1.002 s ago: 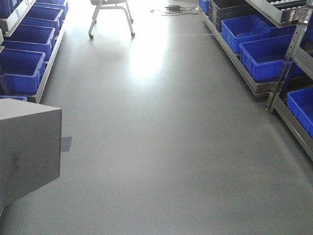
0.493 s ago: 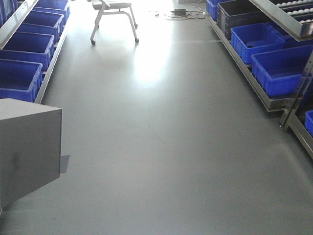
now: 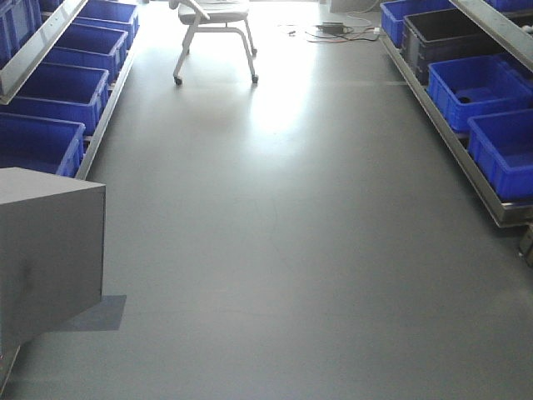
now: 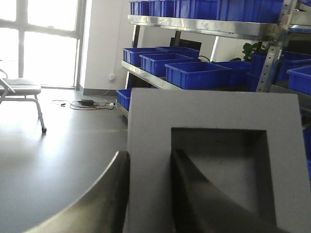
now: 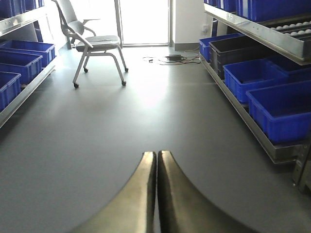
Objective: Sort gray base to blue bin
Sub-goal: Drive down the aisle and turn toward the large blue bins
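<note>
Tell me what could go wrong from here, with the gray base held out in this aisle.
The left gripper pinches just one wall of the gray base; a jolt might loosen it. A chair and loose cables lie ahead on the floor and could block the way. The blue bins look alike; the wrong one could be chosen.

bright backlight fr window (image 4: 48,43), glare on floor (image 3: 275,108), gray base (image 4: 218,111) slightly soft.

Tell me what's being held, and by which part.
The left gripper holds the gray base by one wall, one jaw outside, one in the recess. The right gripper holds nothing.
</note>
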### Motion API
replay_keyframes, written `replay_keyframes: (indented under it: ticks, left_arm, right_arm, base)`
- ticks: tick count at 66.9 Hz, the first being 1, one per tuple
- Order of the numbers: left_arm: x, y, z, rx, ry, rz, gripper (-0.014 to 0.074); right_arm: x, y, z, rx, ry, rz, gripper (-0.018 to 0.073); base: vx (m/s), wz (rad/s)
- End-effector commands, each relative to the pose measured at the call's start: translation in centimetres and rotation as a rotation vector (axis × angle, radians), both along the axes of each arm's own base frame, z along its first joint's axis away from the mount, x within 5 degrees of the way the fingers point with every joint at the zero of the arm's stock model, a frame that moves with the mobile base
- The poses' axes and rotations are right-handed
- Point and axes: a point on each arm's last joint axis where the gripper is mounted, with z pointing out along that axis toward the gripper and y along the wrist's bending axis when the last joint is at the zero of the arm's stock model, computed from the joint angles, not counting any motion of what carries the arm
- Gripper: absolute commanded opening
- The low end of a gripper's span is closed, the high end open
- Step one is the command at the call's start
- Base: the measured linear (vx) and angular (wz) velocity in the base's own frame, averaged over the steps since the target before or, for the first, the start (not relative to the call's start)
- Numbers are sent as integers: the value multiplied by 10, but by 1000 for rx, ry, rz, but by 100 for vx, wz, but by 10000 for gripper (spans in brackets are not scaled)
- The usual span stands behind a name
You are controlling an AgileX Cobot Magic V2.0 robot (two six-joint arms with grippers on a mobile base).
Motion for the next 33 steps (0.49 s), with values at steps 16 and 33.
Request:
replay_keyframes:
  ticks: [16, 33]
  left_arm:
    - [-2, 1, 19, -64, -119, 1, 2]
    - [-2, 1, 19, -64, -119, 1, 2]
  right_arm:
    - [2, 0, 5, -17, -52, 1, -5]
    - [2, 0, 5, -17, -52, 1, -5]
  base:
    - [28, 25]
    - [21, 56]
